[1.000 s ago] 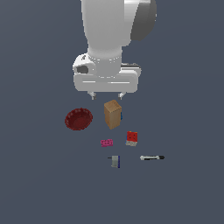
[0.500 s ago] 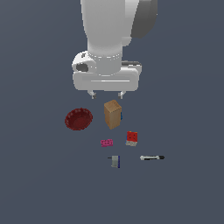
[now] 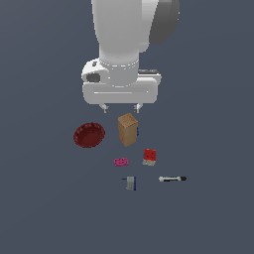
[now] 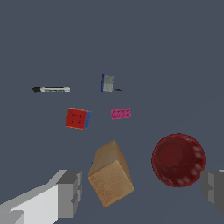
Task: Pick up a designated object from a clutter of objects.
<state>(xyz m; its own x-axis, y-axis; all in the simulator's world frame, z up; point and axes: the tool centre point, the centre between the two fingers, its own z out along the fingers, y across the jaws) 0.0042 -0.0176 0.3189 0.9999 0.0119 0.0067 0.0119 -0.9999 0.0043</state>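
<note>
Seven small things, one of them a blue thing mostly hidden behind the tan box, lie on the flat dark grey floor (image 3: pixel 44 208), one of each kind. There is one dark red bowl (image 3: pixel 89 135), round with a ribbed inner wall, at the exterior view's left. One tan box (image 3: pixel 127 129) with a wood-like grain stands upright, a tall block, just to the right of the bowl. One pink brick (image 3: pixel 121 161), flat and studded, lies nearer the camera than the box. One cube (image 3: pixel 149 157), red on top with a grey side face in the exterior view, sits to the right of the brick. One marker (image 3: pixel 172 178), a slim rod with a white barrel and black ends, lies at the right, its length running left to right.

The single designated object (image 3: pixel 130 183) is a tiny grey block with a dark blue edge. It lies nearest the camera in the exterior view, just in front of the pink brick and apart from it, left of the marker. In the wrist view a thin dark stub sticks out of its grey side, opposite the blue edge; that axis runs left to right.

The white gripper (image 3: pixel 121 108) hangs above the tan box with its two fingers (image 4: pixel 70 192) spread wide and nothing between them.
</note>
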